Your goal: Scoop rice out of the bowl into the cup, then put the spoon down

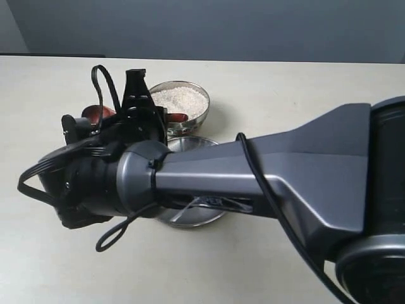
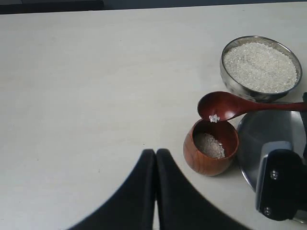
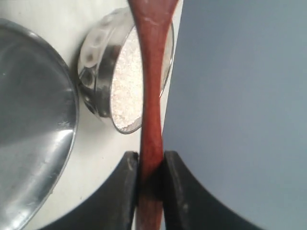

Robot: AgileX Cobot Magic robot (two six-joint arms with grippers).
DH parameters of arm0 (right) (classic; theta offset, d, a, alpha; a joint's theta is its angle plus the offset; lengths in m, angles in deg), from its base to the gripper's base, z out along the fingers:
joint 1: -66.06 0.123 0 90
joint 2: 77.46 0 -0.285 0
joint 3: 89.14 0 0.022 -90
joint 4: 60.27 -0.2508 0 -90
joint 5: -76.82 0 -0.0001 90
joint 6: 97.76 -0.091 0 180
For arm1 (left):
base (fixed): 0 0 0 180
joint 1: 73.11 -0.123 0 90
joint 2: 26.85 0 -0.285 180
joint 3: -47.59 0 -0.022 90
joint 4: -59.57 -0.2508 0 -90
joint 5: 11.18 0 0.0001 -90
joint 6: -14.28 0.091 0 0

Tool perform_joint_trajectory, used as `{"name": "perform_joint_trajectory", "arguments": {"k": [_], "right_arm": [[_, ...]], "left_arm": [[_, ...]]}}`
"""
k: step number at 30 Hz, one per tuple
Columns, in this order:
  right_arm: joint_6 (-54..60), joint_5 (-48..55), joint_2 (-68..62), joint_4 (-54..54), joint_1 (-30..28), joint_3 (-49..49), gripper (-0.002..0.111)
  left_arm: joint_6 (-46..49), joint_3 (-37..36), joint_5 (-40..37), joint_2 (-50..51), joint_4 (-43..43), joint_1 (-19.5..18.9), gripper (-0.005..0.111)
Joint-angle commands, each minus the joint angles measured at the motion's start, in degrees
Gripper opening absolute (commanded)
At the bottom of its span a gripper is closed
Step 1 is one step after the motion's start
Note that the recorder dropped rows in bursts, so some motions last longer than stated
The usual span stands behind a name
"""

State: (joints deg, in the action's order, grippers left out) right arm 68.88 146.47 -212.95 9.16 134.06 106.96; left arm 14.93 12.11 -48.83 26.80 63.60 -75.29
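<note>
A pale table (image 2: 86, 86) carries a flat steel plate (image 2: 268, 134), a steel bowl (image 2: 230, 85) heaped with rice (image 2: 259, 67), and a partly filled wooden cup (image 2: 201, 163). The right end effector (image 3: 151, 160) clamps the spoon (image 2: 225, 106) by its thin handle, with the head far out front, tipped over the cup. The spoon seems light, stiff and smooth, so a far-back handle grip suits it. The left end effector (image 2: 155, 158) is closed and empty high above the table.

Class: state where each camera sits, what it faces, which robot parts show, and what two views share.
Exterior: off-arm, looking down over the right arm at the bowl.
Left wrist: rides behind the shut left gripper, facing cup and spoon.
Right wrist: rides behind the right gripper, looking along the clamped spoon.
All share the bowl.
</note>
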Motion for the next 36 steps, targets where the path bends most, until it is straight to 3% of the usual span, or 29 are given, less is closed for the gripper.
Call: {"name": "perform_joint_trajectory", "arguments": {"k": [1, 6, 9, 12, 15, 18, 28, 36], "right_arm": [[-1.1, 0.3, 0.2, -2.3, 0.0, 0.2, -0.001], [-1.2, 0.3, -0.6, -3.6, 0.0, 0.2, -0.001], [4.8, 0.3, -0.6, -7.1, 0.0, 0.2, -0.001], [0.8, 0.3, -0.6, -5.3, 0.0, 0.2, -0.001], [7.1, 0.3, -0.6, -9.8, 0.0, 0.2, -0.001], [1.0, 0.3, -0.5, -7.5, 0.0, 0.2, -0.001], [-3.5, 0.3, 3.9, -7.1, -0.6, 0.2, -0.001], [-7.9, 0.3, 8.7, -24.0, -7.5, 0.2, -0.001]], "left_arm": [[-0.1, 0.0, 0.1, 0.1, -0.3, -0.1, 0.000], [-0.1, 0.0, 0.1, 0.1, -0.3, -0.1, 0.000], [-0.1, 0.0, 0.1, 0.1, -0.3, -0.1, 0.000], [-0.1, 0.0, 0.1, 0.1, -0.3, -0.1, 0.000], [-0.1, 0.0, 0.1, 0.1, -0.3, -0.1, 0.000], [-0.1, 0.0, 0.1, 0.1, -0.3, -0.1, 0.000], [-0.1, 0.0, 0.2, 0.1, -0.3, -0.1, 0.000], [-0.1, 0.0, 0.2, 0.1, -0.3, -0.1, 0.000]]}}
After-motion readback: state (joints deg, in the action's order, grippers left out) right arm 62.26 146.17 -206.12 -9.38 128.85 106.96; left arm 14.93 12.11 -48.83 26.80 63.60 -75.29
